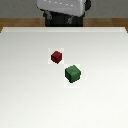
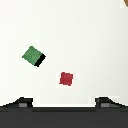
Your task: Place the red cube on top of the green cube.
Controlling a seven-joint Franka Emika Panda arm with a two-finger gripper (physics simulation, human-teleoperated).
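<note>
The red cube (image 1: 56, 56) is small, dark red and sits on the white table (image 1: 30, 95) near the middle. The green cube (image 1: 72, 73) is larger and dark green. It stands close to the red cube, nearer the front and toward the exterior view's right, with a small gap between them. In the wrist view the red cube (image 2: 66, 78) and the green cube (image 2: 33, 56) both lie well below my gripper (image 2: 65, 104). Its two fingertips (image 2: 22, 102) stand wide apart, open and empty. The red cube lies roughly between the fingertips' line, far beneath.
The robot's grey and black body (image 1: 62, 10) shows at the table's far edge. A brown floor strip (image 1: 15, 22) runs behind the table.
</note>
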